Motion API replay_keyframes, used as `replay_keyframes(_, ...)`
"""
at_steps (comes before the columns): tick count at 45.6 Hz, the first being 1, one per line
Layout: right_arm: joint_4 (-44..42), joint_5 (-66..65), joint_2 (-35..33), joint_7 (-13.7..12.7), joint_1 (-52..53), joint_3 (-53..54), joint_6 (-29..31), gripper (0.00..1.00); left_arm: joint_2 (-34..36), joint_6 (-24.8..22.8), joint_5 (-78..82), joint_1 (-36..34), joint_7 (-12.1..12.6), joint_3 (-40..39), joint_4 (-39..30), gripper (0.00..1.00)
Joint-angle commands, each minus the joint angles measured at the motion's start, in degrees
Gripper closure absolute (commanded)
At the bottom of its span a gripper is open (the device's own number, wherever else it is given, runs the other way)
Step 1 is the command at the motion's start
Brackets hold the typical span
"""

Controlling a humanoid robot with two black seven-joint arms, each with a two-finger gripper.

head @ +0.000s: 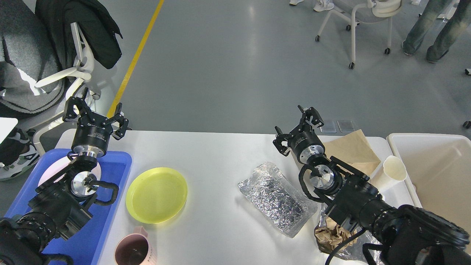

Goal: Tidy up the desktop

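Observation:
The white desktop (217,154) fills the lower part of the head view. On it lie a yellow plate (156,194), a pink mug (133,250) at the front edge, a silver foil bag (276,198), a brown paper sheet (352,149), a white paper cup (390,170) on its side, and crumpled brown paper (331,235) under my right arm. My left gripper (96,113) hangs open and empty above the desktop's far left corner. Over the far edge, left of the brown sheet, my right gripper (297,127) is open and empty too.
A blue tray (114,165) at the left holds a pale pink plate (49,173), mostly hidden by my left arm. A cream bin (434,173) stands at the right. Beyond the table are office chairs (353,22), a seated person at far left and standing legs at top right.

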Motion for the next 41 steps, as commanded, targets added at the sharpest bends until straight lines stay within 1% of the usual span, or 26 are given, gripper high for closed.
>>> replay_keyframes(1,0.00,0.00,-0.02,0.00,0.00,0.00,0.00,0.00,-0.01,0.00,0.01,0.00,-0.07,0.00,0.00,0.03)
replay_keyframes(41,0.00,0.00,0.07,0.00,0.00,0.00,0.00,0.00,-0.01,0.00,0.01,0.00,0.02,0.00,0.00,0.03)
